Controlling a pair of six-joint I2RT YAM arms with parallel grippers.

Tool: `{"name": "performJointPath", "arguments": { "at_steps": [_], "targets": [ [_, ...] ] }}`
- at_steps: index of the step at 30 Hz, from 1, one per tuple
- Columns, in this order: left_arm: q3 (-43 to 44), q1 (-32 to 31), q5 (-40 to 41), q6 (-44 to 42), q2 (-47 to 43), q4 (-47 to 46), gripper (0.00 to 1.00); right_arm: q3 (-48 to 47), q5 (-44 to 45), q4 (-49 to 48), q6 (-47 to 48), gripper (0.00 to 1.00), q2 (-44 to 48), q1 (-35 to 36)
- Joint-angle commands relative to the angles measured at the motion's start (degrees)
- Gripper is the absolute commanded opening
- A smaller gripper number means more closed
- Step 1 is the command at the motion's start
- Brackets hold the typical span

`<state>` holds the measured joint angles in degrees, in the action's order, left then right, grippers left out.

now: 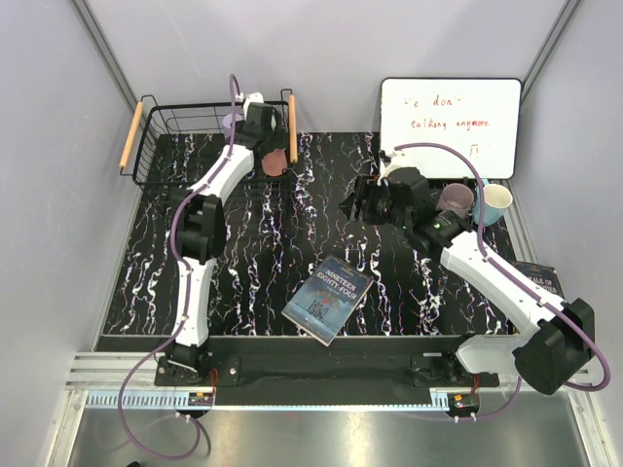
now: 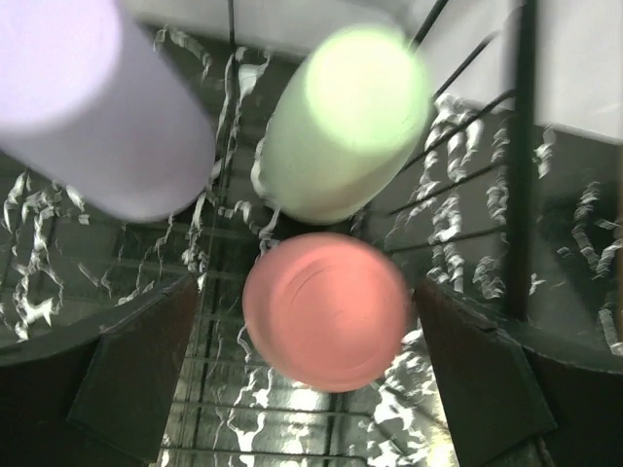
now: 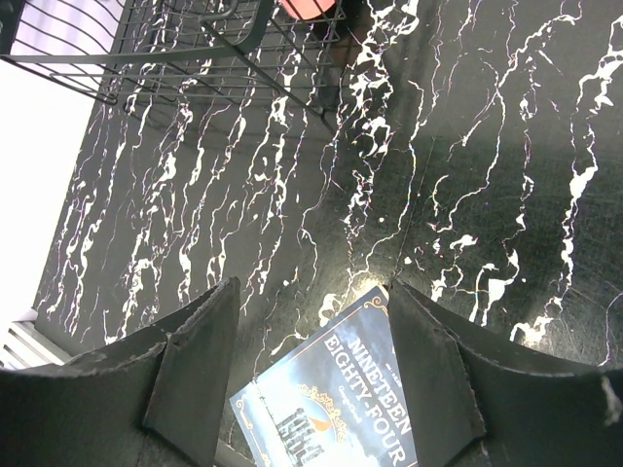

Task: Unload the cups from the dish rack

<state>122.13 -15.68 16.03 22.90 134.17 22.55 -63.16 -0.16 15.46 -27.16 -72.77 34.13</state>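
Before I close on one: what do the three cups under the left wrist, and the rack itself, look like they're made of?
Salmon cup, green cup, lilac cup: probably plastic, matte, going by the opaque even colour and only soft glare. Dish rack: thin black wire, likely coated metal. Its handles look like pale bare wood.
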Motion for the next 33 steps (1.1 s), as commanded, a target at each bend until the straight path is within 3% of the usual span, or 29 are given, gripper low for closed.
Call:
{"name": "performJointPath", "arguments": {
  "at_steps": [1, 5, 11, 14, 33],
  "targets": [
    [-5.2, -0.1, 4.0, -0.2, -7.0, -8.0, 0.99, 0.7, -0.5, -2.6, -0.3, 0.70, 1.4, 0.3],
    [-5.4, 1.1, 9.4, 0.5, -9.0, -8.9, 0.99, 1.1, -1.2, -2.9, -0.7, 0.70, 1.6, 0.3],
    [-13.8, 2.1, 6.6, 0.2, -13.4, -18.8, 0.99, 2.0, -1.2, -2.9, -1.0, 0.70, 2.8, 0.3],
    [-10.6, 2.1, 5.9, 0.0, -11.5, -15.9, 0.99, 1.9, -1.1, -3.0, -0.8, 0.70, 2.5, 0.3],
    [-5.3, 6.2, 10.4, 2.1, -7.3, -18.7, 0.99, 3.0, -1.4, -3.3, -1.3, 0.70, 0.6, 0.2]
  ]
}}
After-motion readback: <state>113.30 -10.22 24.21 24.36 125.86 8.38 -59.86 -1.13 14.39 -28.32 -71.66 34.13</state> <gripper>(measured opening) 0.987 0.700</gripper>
